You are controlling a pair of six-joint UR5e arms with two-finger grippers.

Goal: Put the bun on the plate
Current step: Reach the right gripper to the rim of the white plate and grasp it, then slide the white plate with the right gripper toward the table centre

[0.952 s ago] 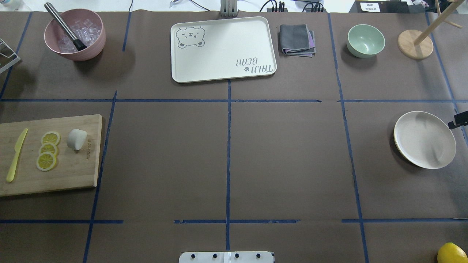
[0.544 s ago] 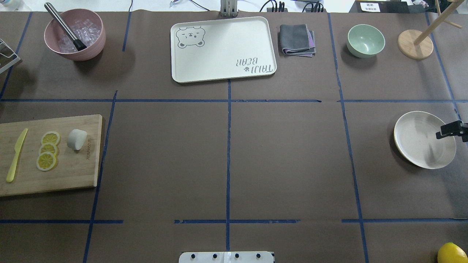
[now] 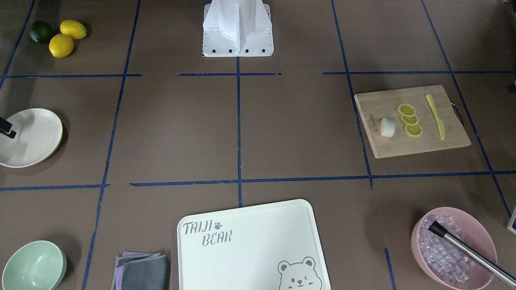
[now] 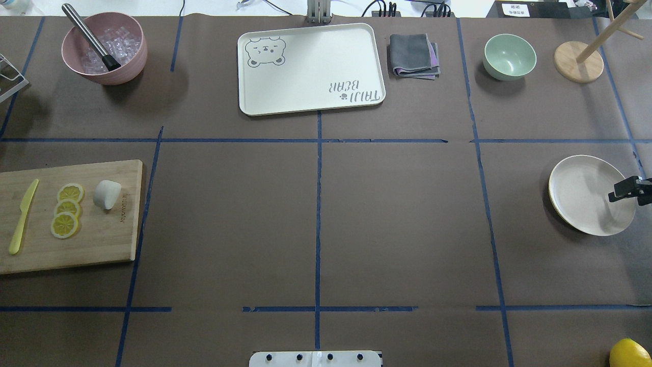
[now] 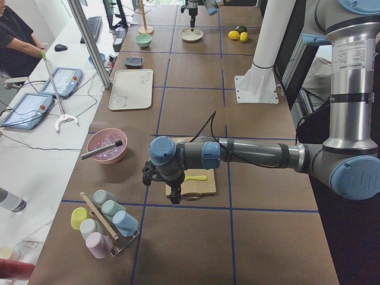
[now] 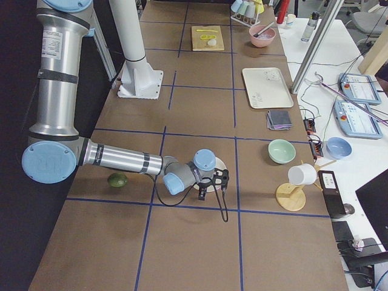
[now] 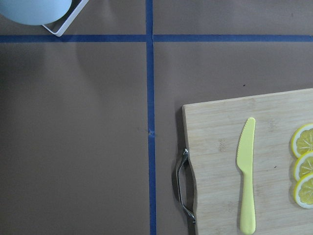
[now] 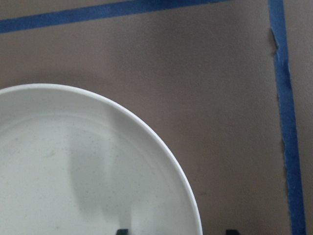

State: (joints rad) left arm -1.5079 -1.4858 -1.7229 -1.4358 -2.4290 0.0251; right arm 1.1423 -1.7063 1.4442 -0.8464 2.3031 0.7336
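The bun (image 4: 107, 194) is a small white lump on the wooden cutting board (image 4: 102, 239), beside three lemon slices (image 4: 66, 210); it also shows in the front view (image 3: 388, 127). The off-white plate (image 4: 580, 188) lies far off at the table's right, bare in the front view too (image 3: 36, 141). My right gripper (image 4: 625, 189) hangs over the plate's outer rim. In the right wrist view its two dark fingertips (image 8: 122, 231) stand apart, open, astride the rim (image 8: 161, 142). My left gripper (image 5: 172, 193) hovers beyond the board's handle end; it is open.
A yellow knife (image 4: 22, 216) lies on the board. At the back stand a pink bowl of ice (image 4: 104, 48), a bear-printed tray (image 4: 310, 69), a folded cloth (image 4: 413, 56), a mint bowl (image 4: 509, 56) and a wooden stand (image 4: 578, 61). A lemon (image 4: 630, 353) sits near right.
My right gripper has come in from the right edge over the plate's rim and shifted slightly toward the robot. The bun and the board have not moved.
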